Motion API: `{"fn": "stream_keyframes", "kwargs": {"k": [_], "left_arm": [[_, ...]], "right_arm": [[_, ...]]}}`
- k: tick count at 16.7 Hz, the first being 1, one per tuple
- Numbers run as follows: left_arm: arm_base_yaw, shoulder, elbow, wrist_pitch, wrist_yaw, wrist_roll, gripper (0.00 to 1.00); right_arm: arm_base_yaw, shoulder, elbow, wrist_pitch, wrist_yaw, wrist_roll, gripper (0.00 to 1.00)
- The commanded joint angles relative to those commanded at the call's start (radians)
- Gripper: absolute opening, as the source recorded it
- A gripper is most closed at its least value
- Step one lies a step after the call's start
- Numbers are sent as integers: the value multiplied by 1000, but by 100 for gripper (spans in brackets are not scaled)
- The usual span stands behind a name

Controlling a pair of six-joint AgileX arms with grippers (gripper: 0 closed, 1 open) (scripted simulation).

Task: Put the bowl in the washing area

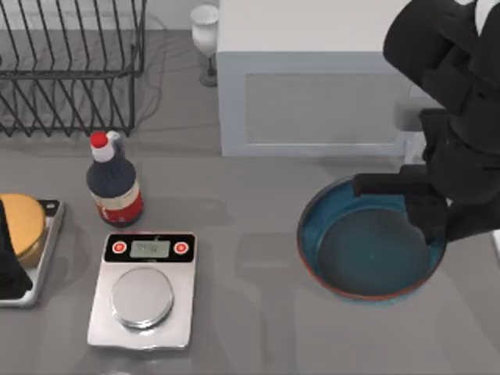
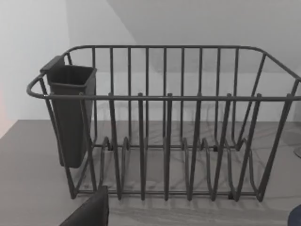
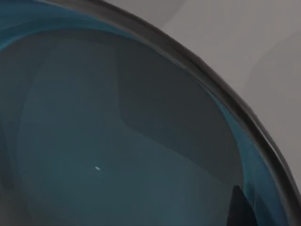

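Note:
The bowl (image 1: pixel 363 254), deep and teal-blue inside with a reddish-brown rim, is at the right of the counter, in front of the microwave. My right gripper (image 1: pixel 428 223) comes down over its right rim and is shut on that rim. In the right wrist view the bowl's inside (image 3: pixel 117 141) is very close, with one dark fingertip (image 3: pixel 240 209) just inside the rim. A narrow white edge of the washing area (image 1: pixel 497 244) shows at the far right, beside the bowl. My left arm (image 1: pixel 9 266) is parked at the far left edge.
A white microwave (image 1: pixel 312 101) stands behind the bowl, with a white goblet (image 1: pixel 205 35) to its left. A black wire dish rack (image 1: pixel 70 66) fills the back left. A dark sauce bottle (image 1: pixel 113 183), a kitchen scale (image 1: pixel 144 289) and a yellow item on a tray (image 1: pixel 23 226) occupy the left.

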Motion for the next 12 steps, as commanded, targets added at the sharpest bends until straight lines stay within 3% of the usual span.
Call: {"fn": "stream_keyframes", "kwargs": {"k": [3,6,12], "left_arm": [[0,0,0,0,0,0,100],[0,0,0,0,0,0,100],[0,0,0,0,0,0,100]], "right_arm": [[-89,0,-84,85,-9,-36,0],[-264,1,-226,260,-28,-98,0],[-717,-1,-531,877,-115,-265,0]]}}
